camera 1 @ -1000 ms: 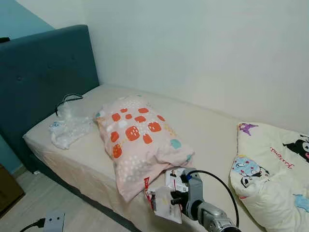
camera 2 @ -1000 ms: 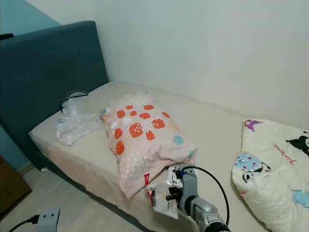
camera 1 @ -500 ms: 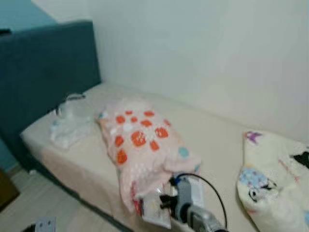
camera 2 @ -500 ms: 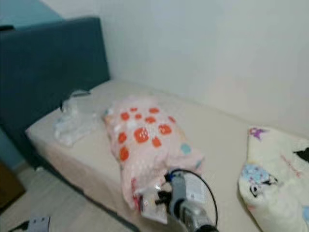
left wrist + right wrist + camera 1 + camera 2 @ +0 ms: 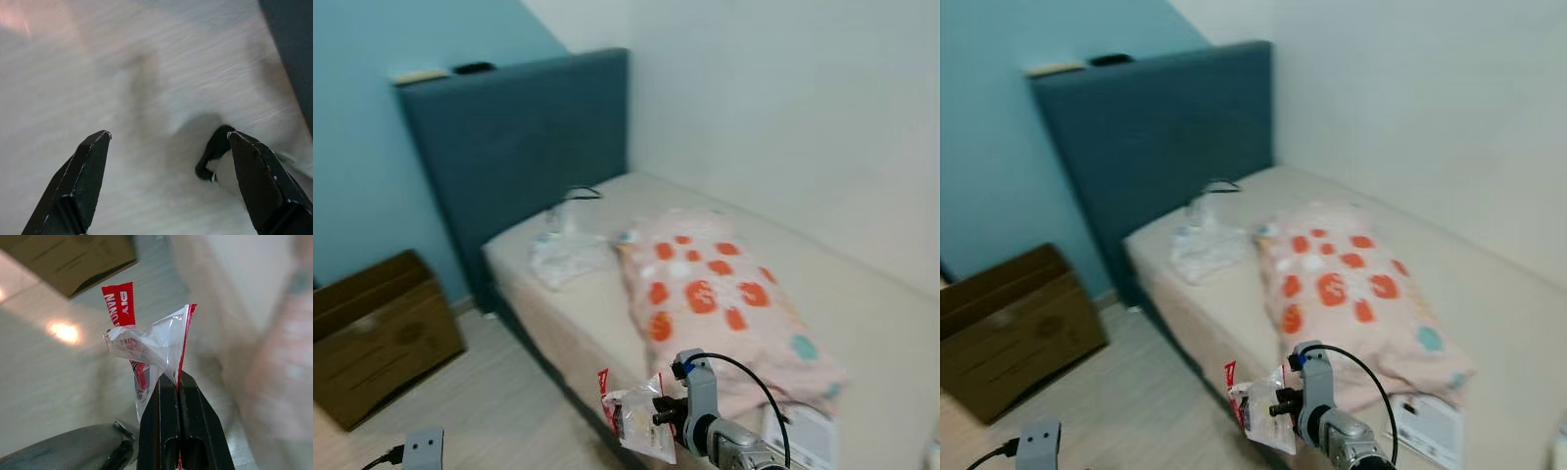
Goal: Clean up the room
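Crinkly clear plastic bag with a red label hangs pinched in the right gripper; left gripper gapes over wood-grain floor. Nearby: spotted pillow, cardboard box.

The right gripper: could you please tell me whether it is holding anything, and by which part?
Yes. The right gripper is shut on a clear plastic packet with a red label, pinching it by one edge so that the rest hangs free. The left gripper is open and holds nothing.
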Robot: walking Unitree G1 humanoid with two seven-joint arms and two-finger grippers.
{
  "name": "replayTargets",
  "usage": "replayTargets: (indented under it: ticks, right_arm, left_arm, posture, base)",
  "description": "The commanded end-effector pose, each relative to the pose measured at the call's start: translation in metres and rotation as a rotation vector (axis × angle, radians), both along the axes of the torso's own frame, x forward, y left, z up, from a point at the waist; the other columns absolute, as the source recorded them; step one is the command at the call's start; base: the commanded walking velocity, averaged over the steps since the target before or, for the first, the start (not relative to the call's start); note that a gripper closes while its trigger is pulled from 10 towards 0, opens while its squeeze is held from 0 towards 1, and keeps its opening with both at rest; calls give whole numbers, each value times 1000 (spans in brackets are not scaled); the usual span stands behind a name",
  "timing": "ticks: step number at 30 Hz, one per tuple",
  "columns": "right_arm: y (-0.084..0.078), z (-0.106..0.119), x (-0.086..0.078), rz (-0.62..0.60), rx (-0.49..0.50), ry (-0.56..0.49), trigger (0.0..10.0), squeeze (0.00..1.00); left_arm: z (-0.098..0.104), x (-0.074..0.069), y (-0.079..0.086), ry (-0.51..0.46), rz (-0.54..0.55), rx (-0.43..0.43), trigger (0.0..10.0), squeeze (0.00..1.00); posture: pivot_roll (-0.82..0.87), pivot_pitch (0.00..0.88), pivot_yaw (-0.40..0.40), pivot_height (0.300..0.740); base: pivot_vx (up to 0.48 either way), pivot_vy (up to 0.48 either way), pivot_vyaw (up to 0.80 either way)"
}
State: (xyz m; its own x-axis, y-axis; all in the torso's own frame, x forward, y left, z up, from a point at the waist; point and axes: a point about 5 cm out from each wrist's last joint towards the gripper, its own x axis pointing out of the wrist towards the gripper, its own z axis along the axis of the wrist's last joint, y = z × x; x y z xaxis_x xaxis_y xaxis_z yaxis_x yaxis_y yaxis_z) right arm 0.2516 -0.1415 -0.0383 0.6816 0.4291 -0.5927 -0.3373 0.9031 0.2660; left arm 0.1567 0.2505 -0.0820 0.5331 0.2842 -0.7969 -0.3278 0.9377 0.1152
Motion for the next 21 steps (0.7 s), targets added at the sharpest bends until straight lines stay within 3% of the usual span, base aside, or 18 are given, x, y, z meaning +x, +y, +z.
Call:
replayTargets:
  ticks: [1, 5, 10, 16, 21]
  right_arm:
    - [-1, 0, 0, 1, -6, 0, 10000, 0]
    - [-3, 1, 3, -67, 18, -10, 10000, 0]
    - [-7, -3, 0, -102, -35, 24, 10000, 0]
    - [-4, -2, -1, -67, -19, 7, 10000, 0]
    - [0, -2, -2, -24, -20, -2, 10000, 0]
  left_arm:
    - [-1, -1, -1, 7, -18, 2, 10000, 0]
    - [0, 1, -1, -4, -31, -4, 10000, 0]
    - [0, 2, -2, -3, -42, -7, 10000, 0]
    - [0, 3, -3, -2, -53, -5, 10000, 0]
    - [0, 2, -4, 4, -58, -7, 10000, 0]
  posture:
    - [61, 0, -41, 688]
    - [58, 0, -41, 697]
    - [54, 0, -38, 697]
    - [56, 0, -39, 697]
    - [56, 0, -39, 697]
  base:
    - [0, 0, 631]
    - [129, 0, 291]
    - [480, 0, 0]
    - [480, 0, 0]
    - [480, 0, 756]
